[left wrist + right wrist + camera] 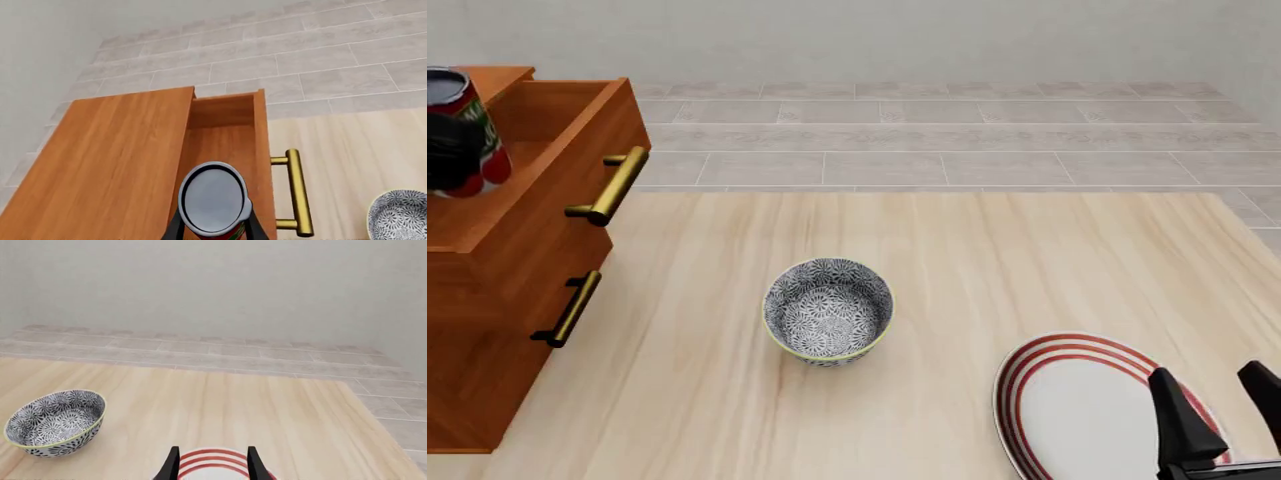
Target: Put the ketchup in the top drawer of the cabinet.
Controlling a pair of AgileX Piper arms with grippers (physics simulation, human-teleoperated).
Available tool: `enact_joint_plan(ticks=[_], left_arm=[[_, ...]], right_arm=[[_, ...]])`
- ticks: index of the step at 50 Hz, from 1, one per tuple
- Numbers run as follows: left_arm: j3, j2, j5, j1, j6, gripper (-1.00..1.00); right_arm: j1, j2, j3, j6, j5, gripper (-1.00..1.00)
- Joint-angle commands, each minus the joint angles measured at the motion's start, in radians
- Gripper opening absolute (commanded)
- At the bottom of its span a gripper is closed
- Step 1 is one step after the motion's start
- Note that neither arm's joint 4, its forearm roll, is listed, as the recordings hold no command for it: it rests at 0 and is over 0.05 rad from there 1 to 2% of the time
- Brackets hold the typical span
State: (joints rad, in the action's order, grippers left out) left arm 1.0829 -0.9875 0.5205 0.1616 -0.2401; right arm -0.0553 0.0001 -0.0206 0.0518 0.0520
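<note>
The ketchup (462, 115) is a red can with a dark round top and a green band. My left gripper (451, 150) is shut on it and holds it above the open top drawer (554, 130) of the cabinet (487, 330) at the far left. In the left wrist view the ketchup (213, 199) hangs over the drawer's open inside (223, 135), with black fingers (175, 227) on both sides. The drawer's brass handle (298, 192) is beside it. My right gripper (1224, 408) is open and empty over a plate at the front right.
A patterned grey bowl (827, 310) stands mid-table; it also shows in the left wrist view (400, 215) and the right wrist view (55, 422). A white plate with red rings (1081, 405) lies at the front right. The lower drawer front (527, 300) is shut.
</note>
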Motion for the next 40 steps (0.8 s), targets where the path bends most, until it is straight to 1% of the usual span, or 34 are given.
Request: enact_joint_plan(ticks=[1, 15, 28, 34, 35, 40], left_arm=[[-0.022, -0.011, -0.022, 0.009, -0.022, -1.00], [-0.042, -0.023, -0.045, 0.015, -0.018, -1.00], [-0.063, -0.021, -0.061, 0.017, -0.030, -1.00], [-0.054, -0.027, -0.062, 0.019, -0.025, -1.00], [-0.052, -0.028, -0.063, 0.021, -0.025, 1.00], [-0.056, -0.025, -0.065, 0.018, -0.030, 1.00]], right_arm=[[-0.001, 0.000, 0.003, 0.001, 0.001, 1.00], [-0.003, 0.000, 0.010, 0.002, -0.004, 1.00], [-0.007, 0.000, 0.009, 0.002, -0.001, 1.00], [-0.011, 0.000, 0.009, -0.001, 0.002, 1.00], [-0.012, 0.000, 0.008, -0.001, 0.003, 1.00], [-0.014, 0.000, 0.010, 0.000, 0.002, 1.00]])
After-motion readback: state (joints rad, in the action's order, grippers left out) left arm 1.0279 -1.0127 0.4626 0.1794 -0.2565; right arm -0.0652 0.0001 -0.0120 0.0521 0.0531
